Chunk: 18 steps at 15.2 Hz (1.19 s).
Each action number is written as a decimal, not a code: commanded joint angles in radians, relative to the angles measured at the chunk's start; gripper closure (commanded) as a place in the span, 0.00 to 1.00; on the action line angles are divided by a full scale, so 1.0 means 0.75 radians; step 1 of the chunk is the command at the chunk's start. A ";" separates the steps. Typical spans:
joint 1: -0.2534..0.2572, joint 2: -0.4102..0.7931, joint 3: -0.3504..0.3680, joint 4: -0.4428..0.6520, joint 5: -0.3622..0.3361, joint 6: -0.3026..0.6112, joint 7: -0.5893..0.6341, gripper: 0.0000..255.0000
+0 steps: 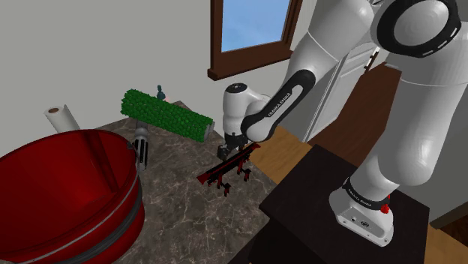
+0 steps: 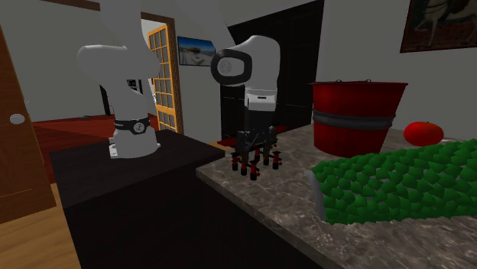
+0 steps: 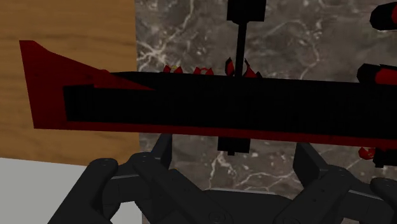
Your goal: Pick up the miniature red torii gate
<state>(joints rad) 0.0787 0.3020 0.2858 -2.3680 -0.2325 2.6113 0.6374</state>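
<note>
Gate [image 1: 227, 169]: red and black, upright on counter [image 1: 180, 202], near the edge by the stand [image 1: 337, 195].
Claw [image 1: 234, 148]: wide; fingers [image 3: 159, 153] apart just over the top beam, clasping nothing.
Handling: likely light and stiff; thin posts look breakable.
Hold: beam at mid-span, across its thickness; a wrist turn seems needed first.

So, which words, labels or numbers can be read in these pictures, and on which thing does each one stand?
White lettering on the dark forearm band: too small to read.
White lettering on the lowest dark ring: too small to read.
No other text can be read.
</note>
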 commanded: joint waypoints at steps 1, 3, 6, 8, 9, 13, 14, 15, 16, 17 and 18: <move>0.002 0.011 -0.004 0.002 -0.007 0.009 0.005 1.00; 0.002 0.010 -0.004 0.000 -0.007 0.011 0.005 1.00; 0.003 0.010 -0.004 -0.001 -0.008 0.011 0.005 1.00; 0.002 0.009 -0.004 -0.002 -0.007 0.011 0.005 1.00; 0.002 0.009 -0.004 -0.002 -0.007 0.010 0.005 1.00; -0.011 -0.047 0.018 -0.004 0.031 -0.040 -0.022 1.00; -0.015 -0.064 0.024 -0.004 0.043 -0.056 -0.031 1.00; -0.019 -0.082 0.030 -0.005 0.055 -0.071 -0.040 1.00; -0.022 -0.099 0.035 -0.005 0.067 -0.087 -0.048 1.00; -0.025 -0.116 0.040 -0.005 0.079 -0.103 -0.057 1.00; -0.028 -0.133 0.045 -0.004 0.090 -0.119 -0.066 1.00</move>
<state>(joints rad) 0.0595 0.2143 0.3155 -2.3734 -0.1737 2.5349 0.5945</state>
